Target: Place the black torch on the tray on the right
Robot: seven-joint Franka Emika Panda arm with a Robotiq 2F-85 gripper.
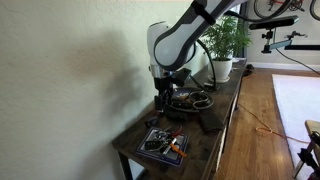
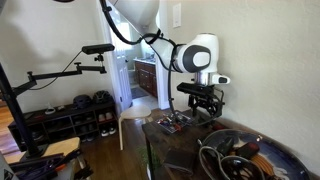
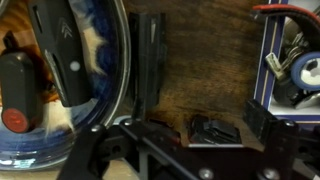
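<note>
Jaws spread and empty, the gripper [image 3: 185,132] hovers beside the tray [image 3: 122,50], where the black torch [image 3: 62,55] bears a white triangular mark.

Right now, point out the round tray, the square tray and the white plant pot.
round tray [image 3: 122,60], wrist view, on its shiny rim.
square tray [image 3: 258,60], wrist view, on its left wall.
white plant pot [image 1: 222,69], an exterior view, on the pot's side.
</note>
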